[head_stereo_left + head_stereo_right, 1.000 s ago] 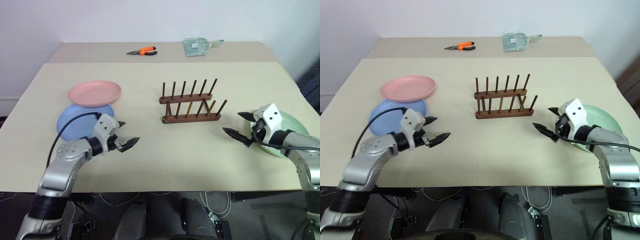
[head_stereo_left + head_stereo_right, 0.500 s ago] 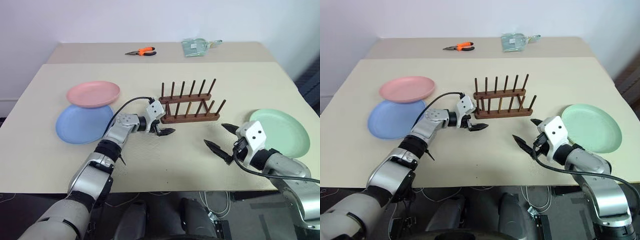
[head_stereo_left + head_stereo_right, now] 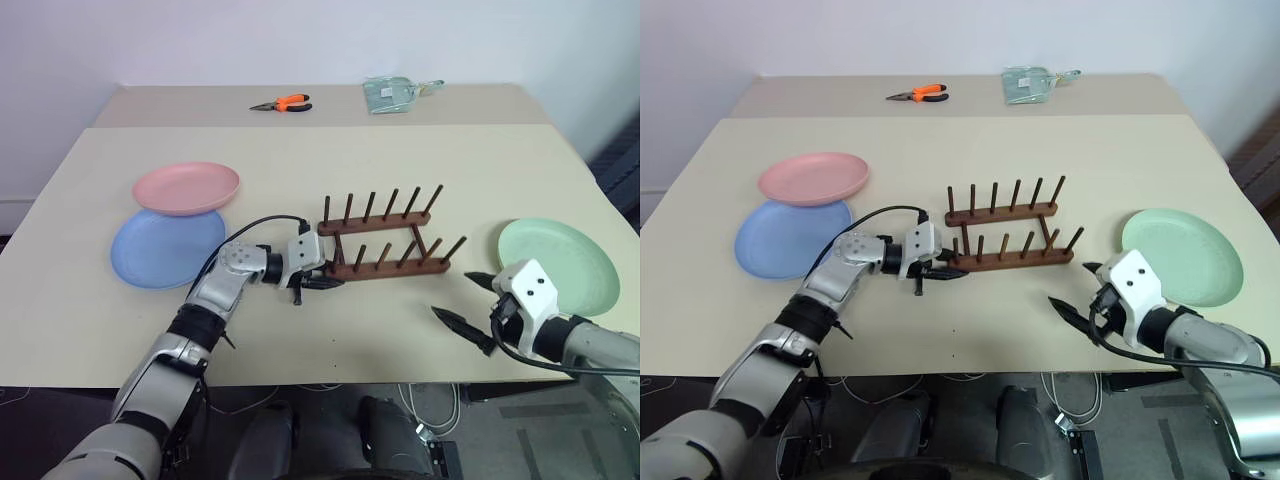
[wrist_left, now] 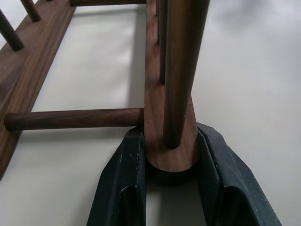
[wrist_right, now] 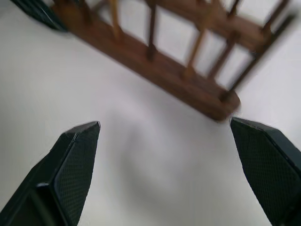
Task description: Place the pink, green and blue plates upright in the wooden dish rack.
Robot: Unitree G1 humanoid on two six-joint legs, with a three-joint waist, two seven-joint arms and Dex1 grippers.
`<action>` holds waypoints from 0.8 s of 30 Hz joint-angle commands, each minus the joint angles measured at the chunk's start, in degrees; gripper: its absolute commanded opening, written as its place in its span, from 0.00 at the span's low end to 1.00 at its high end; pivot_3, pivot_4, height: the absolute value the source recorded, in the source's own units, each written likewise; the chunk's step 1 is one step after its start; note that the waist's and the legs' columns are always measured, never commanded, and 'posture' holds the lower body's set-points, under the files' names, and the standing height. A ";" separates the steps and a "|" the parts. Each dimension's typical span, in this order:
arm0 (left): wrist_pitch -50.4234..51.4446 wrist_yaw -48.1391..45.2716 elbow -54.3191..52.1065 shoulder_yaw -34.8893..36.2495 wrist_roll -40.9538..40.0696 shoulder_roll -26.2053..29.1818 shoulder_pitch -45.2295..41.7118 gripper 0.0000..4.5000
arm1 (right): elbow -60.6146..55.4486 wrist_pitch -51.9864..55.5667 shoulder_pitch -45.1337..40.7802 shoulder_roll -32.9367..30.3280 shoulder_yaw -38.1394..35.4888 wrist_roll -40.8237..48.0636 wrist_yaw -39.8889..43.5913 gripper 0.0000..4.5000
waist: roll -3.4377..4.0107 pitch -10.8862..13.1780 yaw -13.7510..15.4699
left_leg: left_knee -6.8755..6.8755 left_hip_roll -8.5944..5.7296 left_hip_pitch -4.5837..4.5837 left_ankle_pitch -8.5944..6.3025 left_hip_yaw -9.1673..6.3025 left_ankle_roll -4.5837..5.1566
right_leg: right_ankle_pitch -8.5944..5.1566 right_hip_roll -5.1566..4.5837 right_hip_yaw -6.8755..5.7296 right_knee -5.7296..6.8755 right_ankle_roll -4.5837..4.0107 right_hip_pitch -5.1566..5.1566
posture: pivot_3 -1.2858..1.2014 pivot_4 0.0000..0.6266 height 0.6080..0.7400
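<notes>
The left gripper [image 4: 170, 181] is clamped on the near bar of the rack [image 3: 385, 238] mid-table — likely to pull it toward the near edge of the table; the right gripper [image 3: 468, 301] hangs wide apart beside the green plate [image 3: 560, 262].

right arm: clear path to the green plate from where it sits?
Probably yes. The right pincer stands open just beside the green plate, which lies flat with bare table between them; the dish rack sits off to the other side.
</notes>
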 commanded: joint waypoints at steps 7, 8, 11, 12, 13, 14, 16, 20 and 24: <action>12.11 3.93 -10.58 2.55 -0.36 5.75 5.53 1.00 | 4.48 -3.75 -0.12 -1.20 1.45 -2.72 2.00 0.71 | 0.01 -0.01 -0.05 | 0.02 0.00 0.01 0.00 -0.01 0.00 | -0.10 0.00 0.00 0.01 0.16 0.01 | 0.52 0.24 1.00; 14.93 3.25 -13.69 3.63 -2.09 7.29 7.34 0.97 | 4.59 -3.80 -0.29 -1.15 1.99 -2.89 2.16 0.60 | 0.04 -0.03 -0.27 | 0.01 0.01 0.03 0.00 -0.01 0.00 | -0.10 0.00 0.00 0.02 0.16 0.01 | 0.52 0.24 1.00; 20.93 2.20 -22.66 4.64 -4.64 11.29 12.08 0.78 | 5.63 -4.65 -1.02 -1.15 4.78 -5.06 1.93 0.25 | 0.09 -0.07 -1.11 | -0.08 0.07 0.08 -0.01 0.02 0.00 | -0.11 0.03 0.00 0.08 0.16 -0.03 | 0.52 0.24 1.00; 22.25 2.96 -24.70 4.44 -4.61 11.80 13.01 0.66 | 5.94 -4.98 -1.27 -1.06 5.73 -5.74 1.76 0.14 | 0.13 -0.09 -1.20 | -0.11 0.09 0.08 -0.01 0.00 0.00 | -0.12 0.04 0.00 0.10 0.14 -0.04 | 0.52 0.24 1.00; 23.63 3.80 -26.57 4.21 -4.71 11.94 13.78 0.55 | 6.23 -5.23 -1.59 -0.83 6.59 -6.32 1.52 0.02 | 0.18 -0.12 -1.19 | -0.10 0.09 0.08 -0.01 -0.01 0.00 | -0.15 0.03 0.00 0.09 0.10 -0.03 | 0.52 0.24 1.00; 25.22 4.35 -28.64 3.88 -5.30 11.80 14.58 0.44 | 6.65 -5.37 -2.15 -0.50 7.53 -6.99 1.03 0.00 | 0.20 -0.14 -1.11 | -0.08 0.08 0.06 -0.01 -0.01 0.00 | -0.20 0.02 0.00 0.09 0.01 -0.03 | 0.52 0.24 1.00; 28.29 6.77 -33.04 2.75 -6.02 9.88 16.20 0.34 | 8.56 -5.50 -4.45 0.71 10.25 -8.87 -0.68 0.00 | 0.20 -0.14 -0.95 | -0.03 0.06 0.05 -0.01 -0.01 0.00 | -0.22 -0.01 0.01 0.04 -0.01 0.01 | 0.52 0.24 1.00; 31.88 12.66 -34.54 0.86 -5.61 3.51 16.06 0.34 | 14.37 -8.13 -10.23 3.15 15.06 -14.50 -4.84 0.00 | 0.10 -0.19 -0.37 | 0.06 0.02 0.05 -0.01 -0.01 0.00 | -0.22 -0.03 0.02 0.02 -0.02 0.06 | 0.52 0.24 1.00; 26.50 23.86 -26.46 -1.58 2.51 -1.93 12.73 0.34 | 21.05 -10.85 -17.06 5.83 17.85 -18.97 -8.66 0.00 | 0.06 -0.25 -0.05 | 0.08 0.01 0.10 0.00 0.01 -0.01 | -0.20 0.00 0.02 0.07 -0.05 0.07 | 0.52 0.24 1.00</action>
